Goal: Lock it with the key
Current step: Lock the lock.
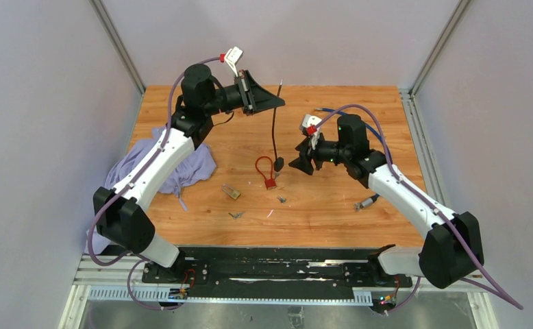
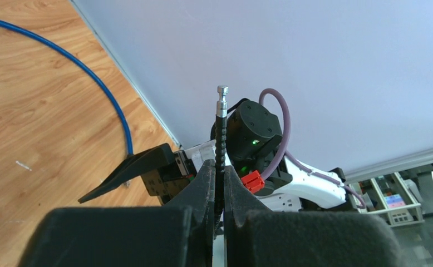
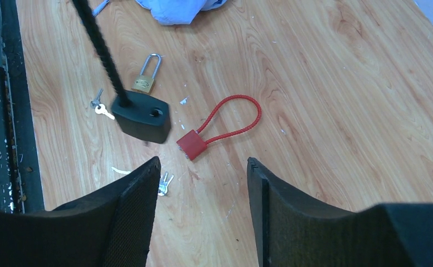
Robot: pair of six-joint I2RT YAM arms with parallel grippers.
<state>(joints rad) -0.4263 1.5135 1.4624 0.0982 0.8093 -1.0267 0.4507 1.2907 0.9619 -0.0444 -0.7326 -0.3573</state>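
Note:
My left gripper is raised above the table and shut on the black ribbed cable of a black cable lock, whose metal tip sticks up past the jaws. The cable hangs down to the black lock body, well above the wood. My right gripper is open with nothing between its fingers, close beside the lock body. A small key bunch lies on the table just past the right gripper's left finger. Another key lies by the brass padlock.
A red cable lock lies on the wood next to the black body. A purple cloth is bunched at the table's left. A blue cable runs along the back right. A small metal piece lies under the right arm.

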